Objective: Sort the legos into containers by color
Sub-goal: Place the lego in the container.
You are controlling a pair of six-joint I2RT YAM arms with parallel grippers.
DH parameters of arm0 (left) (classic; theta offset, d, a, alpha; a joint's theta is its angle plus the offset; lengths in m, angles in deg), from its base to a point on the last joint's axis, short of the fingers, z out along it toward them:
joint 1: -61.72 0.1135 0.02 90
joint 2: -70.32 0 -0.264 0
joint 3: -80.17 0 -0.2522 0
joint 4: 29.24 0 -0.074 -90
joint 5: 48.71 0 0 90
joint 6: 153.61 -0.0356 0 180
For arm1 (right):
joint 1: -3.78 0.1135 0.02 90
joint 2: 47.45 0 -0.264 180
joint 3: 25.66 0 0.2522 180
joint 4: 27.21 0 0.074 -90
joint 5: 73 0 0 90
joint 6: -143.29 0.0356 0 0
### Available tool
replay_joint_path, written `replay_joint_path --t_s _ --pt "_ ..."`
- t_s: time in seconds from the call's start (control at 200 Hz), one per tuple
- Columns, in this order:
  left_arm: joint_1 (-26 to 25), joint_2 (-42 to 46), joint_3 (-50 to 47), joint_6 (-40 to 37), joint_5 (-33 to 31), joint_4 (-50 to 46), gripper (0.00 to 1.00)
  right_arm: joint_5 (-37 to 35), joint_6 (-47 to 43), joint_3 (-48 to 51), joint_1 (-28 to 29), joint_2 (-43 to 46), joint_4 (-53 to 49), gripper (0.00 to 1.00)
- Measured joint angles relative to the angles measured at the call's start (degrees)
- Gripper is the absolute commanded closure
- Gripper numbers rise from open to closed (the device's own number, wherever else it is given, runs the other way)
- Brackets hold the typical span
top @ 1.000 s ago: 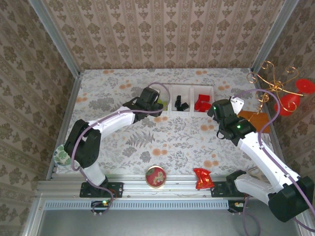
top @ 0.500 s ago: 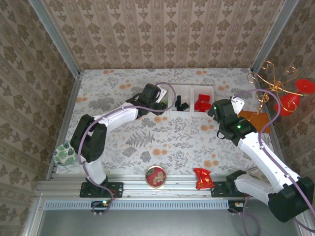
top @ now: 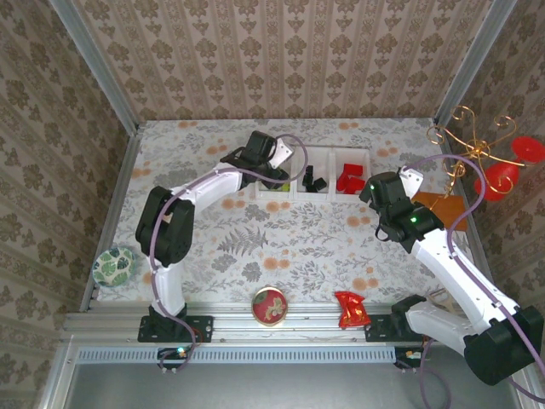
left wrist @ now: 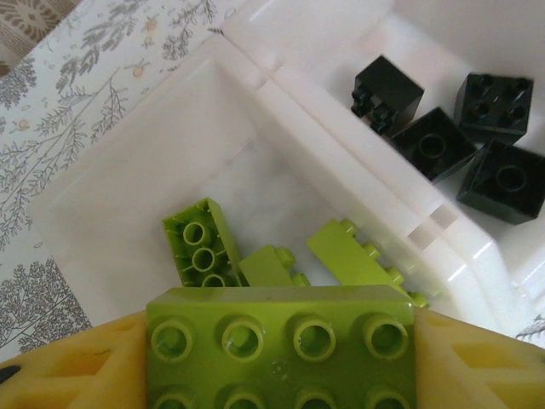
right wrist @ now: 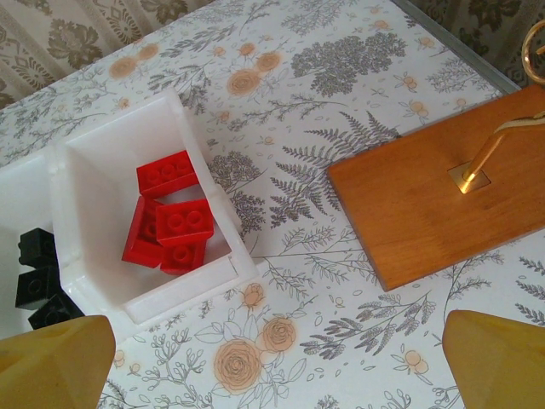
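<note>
Where the arms work: we see a table [top: 255, 247] under a pale cloth printed with ferns and orange flowers, boxed in on three sides by beige damask wallpaper [top: 281, 60].
Tray: a white three-part tray [top: 315, 196] sits at 12 o'clock on the table, its compartments side by side in a row.
Left gripper: the left gripper [top: 274, 175] hangs over the tray's 9 o'clock compartment, clamped on a lime-green brick [left wrist: 281, 341] whose studs face the wrist camera.
Right gripper: the right gripper [right wrist: 272, 366] is spread wide with nothing in it, near the tray's 3 o'clock end.
Left wrist view adds: we find three loose lime-green bricks [left wrist: 204, 247] in that compartment and four black bricks [left wrist: 443, 141] in the middle one.
Right wrist view adds: red bricks [right wrist: 170, 217] are piled in the end compartment; a brown wooden board [right wrist: 434, 179] lies flat on the cloth with a gold stem [right wrist: 485, 153] rising from it.
Overhead view adds: we see a round red-topped tin [top: 270, 305] and a crumpled red wrapper [top: 351, 308] at 6 o'clock, and a green patterned disc [top: 113, 266] at the 8 o'clock edge.
</note>
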Motion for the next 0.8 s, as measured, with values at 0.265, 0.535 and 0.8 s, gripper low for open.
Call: replay_joint_path --t_s 0.265,0.535,0.8 --pt "1.0 -2.7 3.1 -3.3 1.0 -2.7 0.47 0.1 0.0 -0.3 -0.1 -1.4 -0.2 0.00" --pt "1.4 -4.6 5.5 -4.9 1.7 -4.9 0.44 0.2 0.0 -0.5 -0.1 -1.6 -0.2 0.00" --pt "1.4 -6.9 7.2 -5.9 1.7 -5.6 0.38 0.5 0.0 -0.5 -0.1 -1.6 -0.2 0.00"
